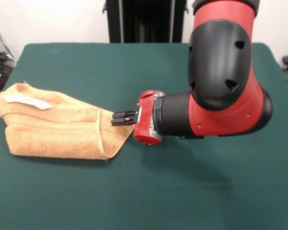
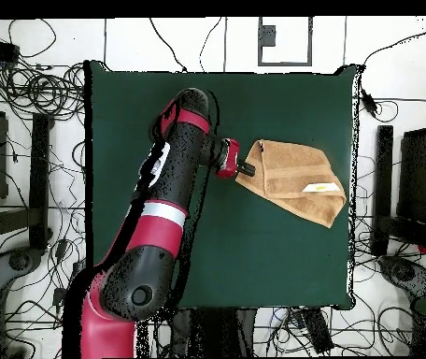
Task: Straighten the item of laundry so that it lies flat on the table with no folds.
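Towel (image 1: 57,128) folded on green surface (image 1: 182,191); end effector (image 1: 119,118) touches its corner, maybe pinching; grip unclear.

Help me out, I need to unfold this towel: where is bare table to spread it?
Bare table lies behind the towel toward the pedestal, and along the front edge below towel and arm. It is crowded at the towel's corner, where the hand meets it.

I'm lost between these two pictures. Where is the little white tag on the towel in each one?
Front view: the tag lies at the picture's left, on the towel's upper left part.
Overhead view: the tag is at the right, near the towel's right end.
Shared landmark: the gripper at the towel's opposite end, away from the tag.
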Robot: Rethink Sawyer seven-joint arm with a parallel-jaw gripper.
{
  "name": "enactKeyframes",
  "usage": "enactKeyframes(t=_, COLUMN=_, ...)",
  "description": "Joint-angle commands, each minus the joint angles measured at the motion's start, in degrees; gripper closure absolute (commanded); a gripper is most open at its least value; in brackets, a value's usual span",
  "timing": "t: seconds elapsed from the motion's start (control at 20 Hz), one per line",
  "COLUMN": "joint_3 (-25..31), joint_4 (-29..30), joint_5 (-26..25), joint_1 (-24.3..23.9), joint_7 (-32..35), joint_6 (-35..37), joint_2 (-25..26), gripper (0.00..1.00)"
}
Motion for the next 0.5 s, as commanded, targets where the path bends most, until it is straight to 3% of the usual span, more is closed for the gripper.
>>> enactKeyframes(t=0.05, joint_3=1.43, joint_4=1.48, joint_5=0.92, joint_1=0.72, joint_7=16.94, joint_6=-1.96, joint_2=0.03, gripper=1.00)
enactKeyframes(t=0.5, joint_3=6.05, joint_4=3.87, joint_5=2.70, joint_1=0.49, joint_7=17.35, joint_6=-10.31, joint_2=-0.69, gripper=1.00)
